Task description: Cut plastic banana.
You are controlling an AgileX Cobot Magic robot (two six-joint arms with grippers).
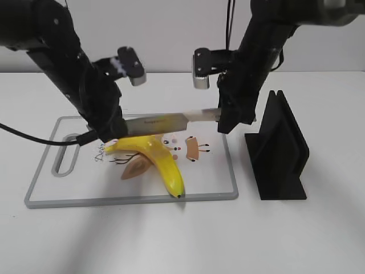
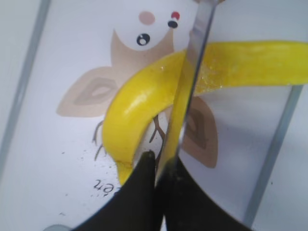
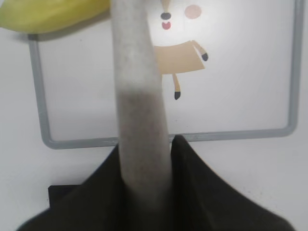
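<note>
Banana first: the plastic banana (image 1: 161, 164) lies whole on a white cutting board (image 1: 68, 194) with cartoon prints, dark tip toward the board's near edge. Above it, a knife (image 1: 165, 121) hangs level across the fruit. The left end effector (image 1: 108, 132) pinches the blade end; the right end effector (image 1: 227, 117) clamps the pale handle. A black stand (image 1: 282, 151) sits right of the board on the table (image 1: 182, 240).
</note>
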